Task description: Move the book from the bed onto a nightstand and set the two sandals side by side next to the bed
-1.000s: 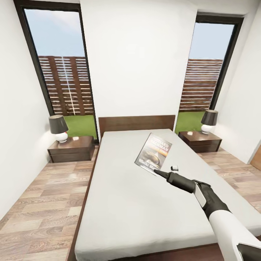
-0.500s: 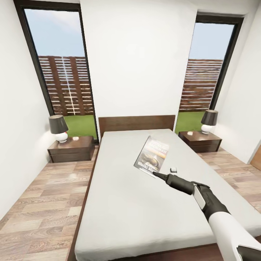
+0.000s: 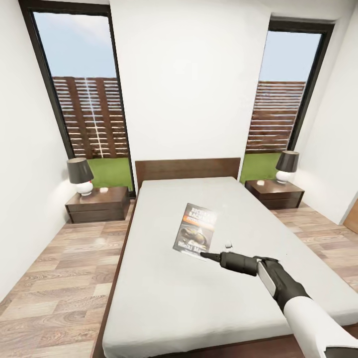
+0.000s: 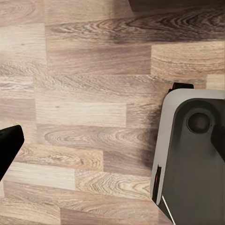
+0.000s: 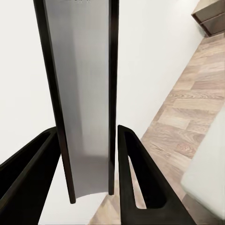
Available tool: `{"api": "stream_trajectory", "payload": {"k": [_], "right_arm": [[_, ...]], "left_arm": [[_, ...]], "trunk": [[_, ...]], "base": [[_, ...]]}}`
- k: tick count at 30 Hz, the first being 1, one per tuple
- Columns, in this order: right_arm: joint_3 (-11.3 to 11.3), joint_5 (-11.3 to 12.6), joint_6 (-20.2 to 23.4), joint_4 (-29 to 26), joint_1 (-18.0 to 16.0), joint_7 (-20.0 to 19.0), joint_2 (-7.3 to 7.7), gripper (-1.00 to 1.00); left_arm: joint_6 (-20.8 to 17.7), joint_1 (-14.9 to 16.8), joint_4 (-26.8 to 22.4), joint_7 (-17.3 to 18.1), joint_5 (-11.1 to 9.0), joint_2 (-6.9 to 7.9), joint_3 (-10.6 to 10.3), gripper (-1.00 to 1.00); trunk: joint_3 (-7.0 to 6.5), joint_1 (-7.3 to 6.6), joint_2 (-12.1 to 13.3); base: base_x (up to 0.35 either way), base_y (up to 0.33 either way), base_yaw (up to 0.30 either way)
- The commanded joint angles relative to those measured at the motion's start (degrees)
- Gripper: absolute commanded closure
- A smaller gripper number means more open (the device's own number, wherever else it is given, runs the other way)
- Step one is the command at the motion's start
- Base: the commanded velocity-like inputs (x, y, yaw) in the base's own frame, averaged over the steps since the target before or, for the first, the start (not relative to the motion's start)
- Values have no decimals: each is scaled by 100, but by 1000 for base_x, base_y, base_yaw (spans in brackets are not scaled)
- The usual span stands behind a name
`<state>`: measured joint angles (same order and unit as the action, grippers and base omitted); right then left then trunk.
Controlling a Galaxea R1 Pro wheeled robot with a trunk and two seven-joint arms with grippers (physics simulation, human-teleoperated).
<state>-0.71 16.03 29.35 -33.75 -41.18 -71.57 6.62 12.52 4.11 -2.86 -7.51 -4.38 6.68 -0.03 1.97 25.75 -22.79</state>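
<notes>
The book (image 3: 195, 233), dark-covered with an orange band, hangs tilted just over the pale-grey mattress of the bed (image 3: 164, 303). My right gripper (image 3: 204, 255) is shut on its near edge. In the right wrist view the book (image 5: 86, 93) stands edge-on between the two black fingers (image 5: 136, 173). One dark nightstand (image 3: 98, 204) stands left of the headboard and another nightstand (image 3: 274, 193) to its right. The sandals are out of view. My left gripper (image 4: 112, 145) hangs open over the plank floor, one finger (image 4: 9, 145) showing at the picture's edge.
Each nightstand carries a dark-shaded lamp (image 3: 80, 175), and the right-hand lamp (image 3: 287, 166) stands near the window. Wood floor (image 3: 59, 268) runs along both sides of the bed. The robot's grey base (image 4: 192, 154) shows below the left arm.
My right gripper has carried the book leftward and nearer to me across the bed. The room and the camera have stayed still.
</notes>
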Motion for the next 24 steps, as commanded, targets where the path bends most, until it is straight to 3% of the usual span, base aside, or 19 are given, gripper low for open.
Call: {"api": "stream_trajectory", "payload": {"k": [1, 6, 24], "right_arm": [[-85, 45, 54, 4, 12, 9, 0, 100], [-316, 46, 63, 23, 99, 31, -6, 100], [-430, 51, 63, 36, 354, 56, -48, 100]], "left_arm": [[22, 4, 4, 2, -45, 0, -5, -100], [25, 3, 4, 3, -45, 0, -5, -100], [38, -24, 4, 4, -45, 0, -5, -100]], "trunk": [[13, 4, -13], [13, 4, -13], [13, 4, -13]], "base": [[0, 0, 0], [0, 0, 0], [0, 0, 0]]}}
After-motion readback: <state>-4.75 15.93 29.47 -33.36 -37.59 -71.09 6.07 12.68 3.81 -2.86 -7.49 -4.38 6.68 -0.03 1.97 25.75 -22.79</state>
